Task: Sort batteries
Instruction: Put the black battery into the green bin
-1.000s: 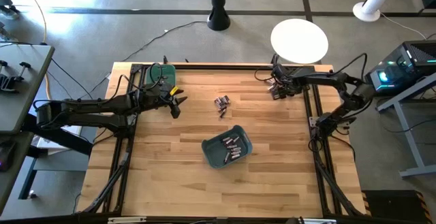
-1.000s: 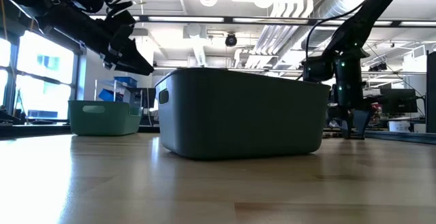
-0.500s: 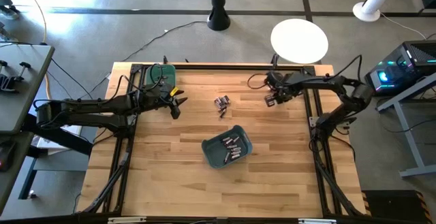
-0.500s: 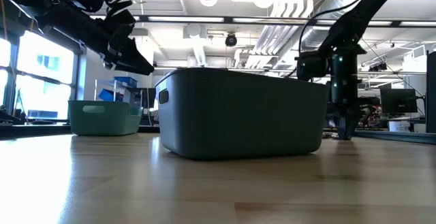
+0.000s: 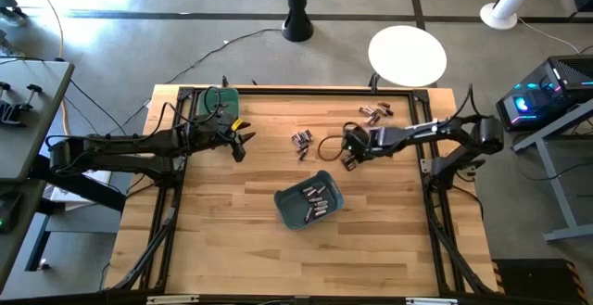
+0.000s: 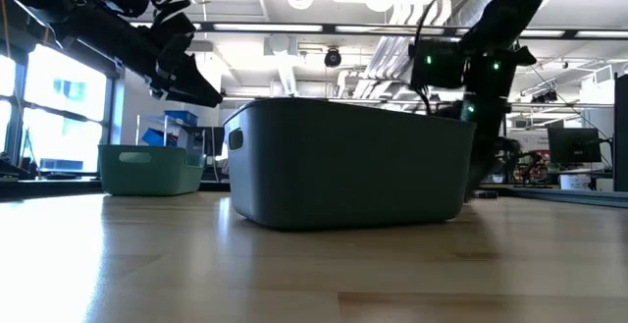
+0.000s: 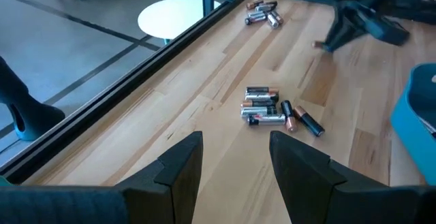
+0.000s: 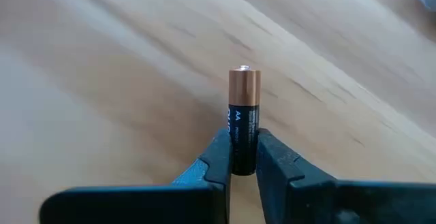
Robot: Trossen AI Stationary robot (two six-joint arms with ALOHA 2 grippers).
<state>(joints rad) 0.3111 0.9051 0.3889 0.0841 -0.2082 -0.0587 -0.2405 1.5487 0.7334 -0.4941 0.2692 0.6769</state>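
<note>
One battery [image 8: 244,118] is clamped in the right gripper [image 5: 352,152], fingers pinched on its black lower half, copper end sticking out. That gripper sits above the table [image 5: 232,240] just right of centre, between the far-right pile and the teal bin [image 5: 290,214]. The bin is near the table's middle and already holds a few cells.

Left gripper [image 5: 243,141] waits over the far-left part of the table near the green bin [image 5: 209,101] in the far-left corner, jaws standing apart, holding nothing.

Loose batteries: a small cluster [image 5: 302,140] at the far middle, and another cluster [image 5: 374,113] near the far-right edge.

Looks like the step in hand is carrying the held cell to a bin; I can't tell which bin this type belongs in. To do it well:
- the grip is low on the cell, so keep the wrist steady so it doesn't pivot
- get fully over the bin's opening before letting go, clear of the rim
- drop from low height so it doesn't bounce out
- keep the route clear of the middle cluster
</note>
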